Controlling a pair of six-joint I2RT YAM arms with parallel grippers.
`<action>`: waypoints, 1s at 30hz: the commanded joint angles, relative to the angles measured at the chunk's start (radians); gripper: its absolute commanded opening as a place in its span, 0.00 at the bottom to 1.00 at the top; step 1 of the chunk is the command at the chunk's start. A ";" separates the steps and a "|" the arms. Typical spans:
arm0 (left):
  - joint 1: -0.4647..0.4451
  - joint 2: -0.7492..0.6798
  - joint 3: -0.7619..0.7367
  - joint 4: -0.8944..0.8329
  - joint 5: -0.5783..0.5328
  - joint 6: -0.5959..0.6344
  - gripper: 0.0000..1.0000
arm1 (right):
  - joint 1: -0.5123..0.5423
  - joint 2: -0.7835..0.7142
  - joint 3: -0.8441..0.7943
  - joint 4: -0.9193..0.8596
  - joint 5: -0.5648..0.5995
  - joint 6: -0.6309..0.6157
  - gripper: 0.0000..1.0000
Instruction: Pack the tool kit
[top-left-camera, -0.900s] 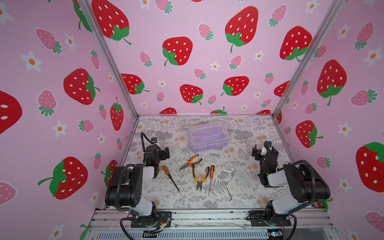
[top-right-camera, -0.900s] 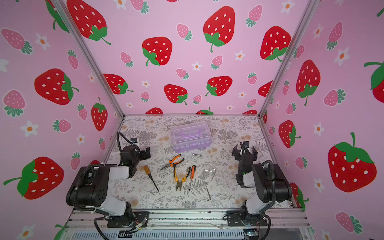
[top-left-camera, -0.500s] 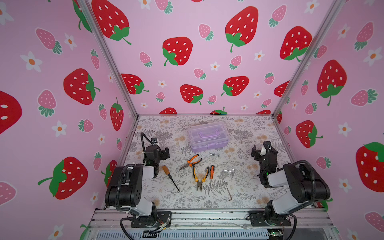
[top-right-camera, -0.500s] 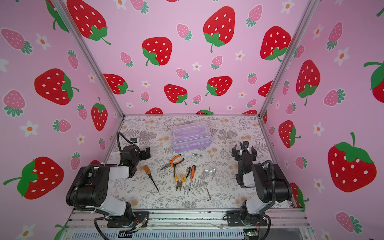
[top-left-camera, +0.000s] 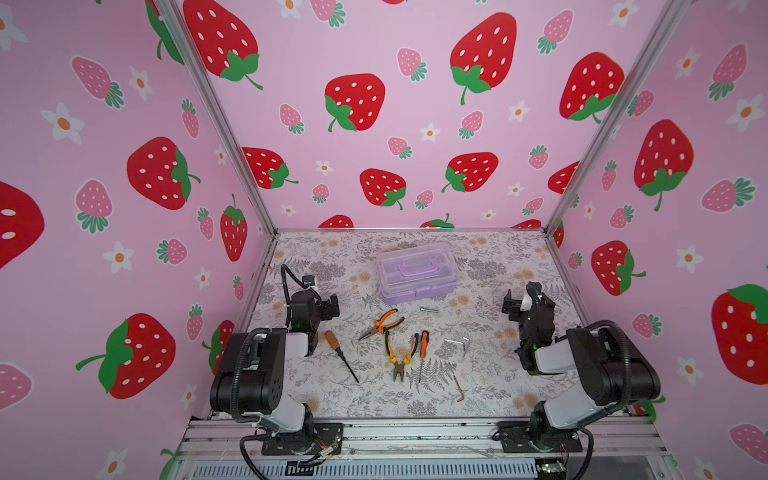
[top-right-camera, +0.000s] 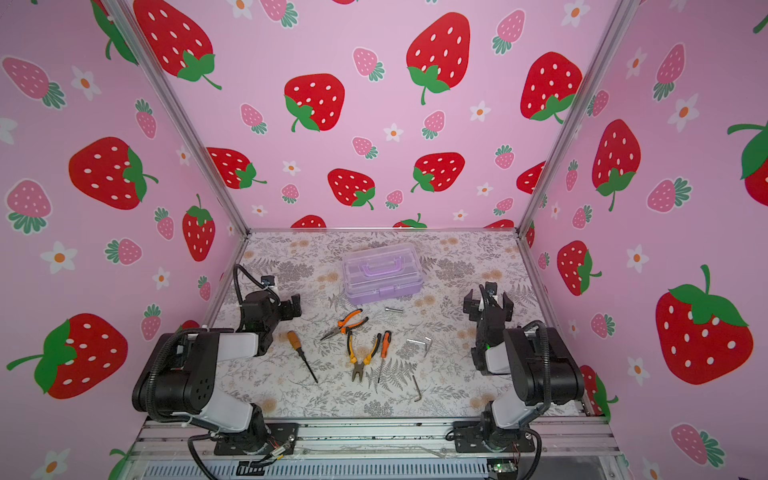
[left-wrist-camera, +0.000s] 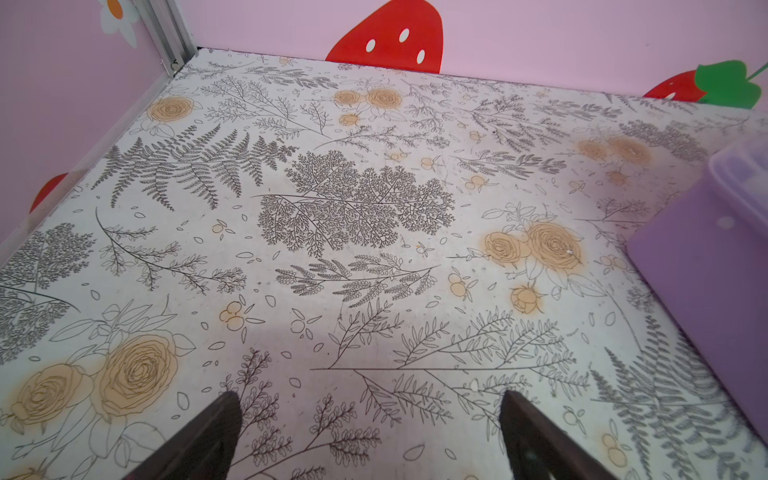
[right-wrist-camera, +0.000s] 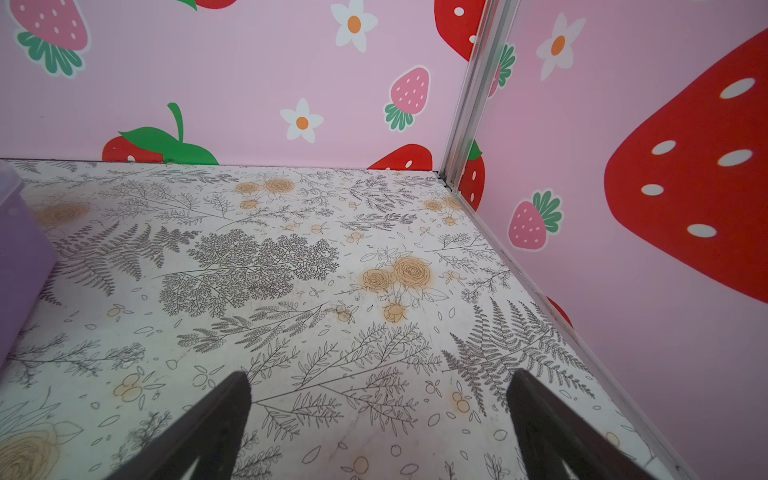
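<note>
Bare bench (top-left-camera: 316, 257) runs beside each side wall (top-left-camera: 124, 249) toward the back — open lanes. The lilac box (top-left-camera: 417, 274) blocks the back middle; pliers (top-left-camera: 398, 368), screwdrivers (top-left-camera: 331, 340) and hex keys (top-left-camera: 458, 388) clutter the centre.

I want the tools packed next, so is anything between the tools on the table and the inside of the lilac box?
Yes, the box itself: its clear lid is shut, with the purple handle folded flat on top. It would have to be opened first. The left hand and right hand are both open and empty.
</note>
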 joint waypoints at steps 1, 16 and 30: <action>0.005 -0.014 0.033 0.006 0.007 0.001 0.99 | -0.004 -0.015 0.008 0.008 -0.004 0.011 0.99; -0.022 -0.233 0.189 -0.389 -0.277 -0.206 0.99 | 0.127 -0.263 0.113 -0.317 0.376 0.059 0.99; -0.027 -0.270 0.587 -1.123 -0.454 -0.703 0.99 | 0.259 -0.445 0.268 -0.997 0.309 0.310 0.88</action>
